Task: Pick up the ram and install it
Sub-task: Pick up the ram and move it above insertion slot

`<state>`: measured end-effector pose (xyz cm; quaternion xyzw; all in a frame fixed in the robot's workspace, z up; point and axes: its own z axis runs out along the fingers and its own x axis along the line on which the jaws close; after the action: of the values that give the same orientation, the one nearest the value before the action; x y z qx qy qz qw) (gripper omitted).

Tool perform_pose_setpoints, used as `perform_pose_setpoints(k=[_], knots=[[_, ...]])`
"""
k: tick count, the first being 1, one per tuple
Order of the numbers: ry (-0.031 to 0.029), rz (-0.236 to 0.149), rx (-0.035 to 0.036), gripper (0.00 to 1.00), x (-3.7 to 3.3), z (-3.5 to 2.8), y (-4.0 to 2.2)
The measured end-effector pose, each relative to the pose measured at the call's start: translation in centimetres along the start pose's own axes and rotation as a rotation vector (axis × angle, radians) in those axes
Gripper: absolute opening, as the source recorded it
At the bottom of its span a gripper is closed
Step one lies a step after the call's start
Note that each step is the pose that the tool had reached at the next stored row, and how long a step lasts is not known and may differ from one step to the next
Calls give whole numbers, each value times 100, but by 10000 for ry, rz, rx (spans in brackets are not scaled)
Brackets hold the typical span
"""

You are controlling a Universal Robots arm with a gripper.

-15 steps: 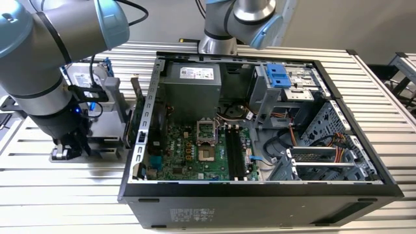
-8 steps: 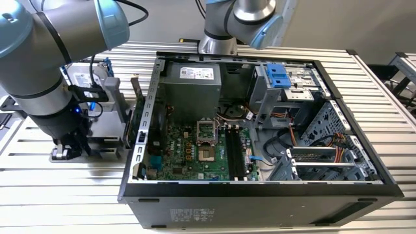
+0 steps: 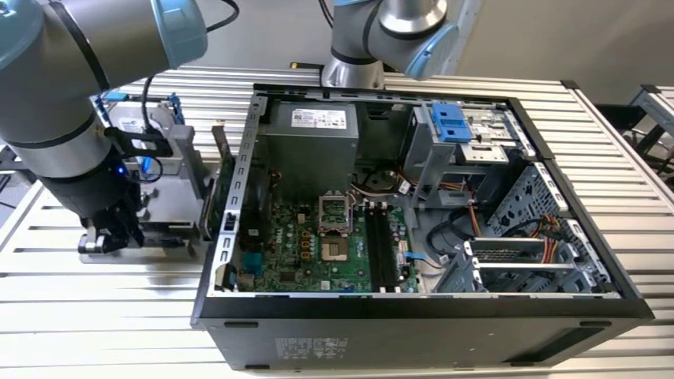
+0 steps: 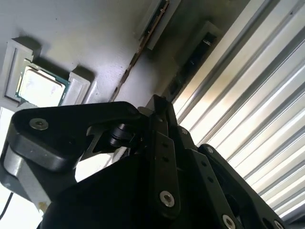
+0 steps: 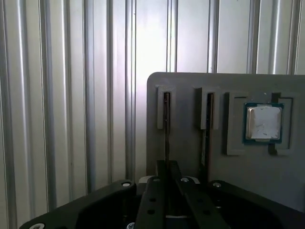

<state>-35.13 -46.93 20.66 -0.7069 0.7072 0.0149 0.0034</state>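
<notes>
The ram (image 5: pixel 166 129) is being gripped edge-on by the end effector (image 5: pixel 167 167), with its fingers (image 5: pixel 158 177) drawn narrow against either face. The ram is standing in a slot of the grey holder (image 5: pixel 186 83) on the tabletop (image 5: pixel 71 95), near the CPU chip (image 5: pixel 263 122) and outside the open computer case (image 3: pixel 421 332).

Robotics lab workbench, ribbed metal table (image 3: pixel 106 316), opened desktop computer case (image 3: pixel 421 335), robot arm (image 3: pixel 63 118) beside it
</notes>
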Motion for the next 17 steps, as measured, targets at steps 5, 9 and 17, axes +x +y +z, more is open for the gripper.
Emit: perform_pose_setpoints(k=[5, 9, 17], knots=[[-1, 1, 1, 0, -13, -471, 8], [1, 0, -1, 0, -17, -652, 10], [0, 1, 0, 0, -27, -1017, 17]])
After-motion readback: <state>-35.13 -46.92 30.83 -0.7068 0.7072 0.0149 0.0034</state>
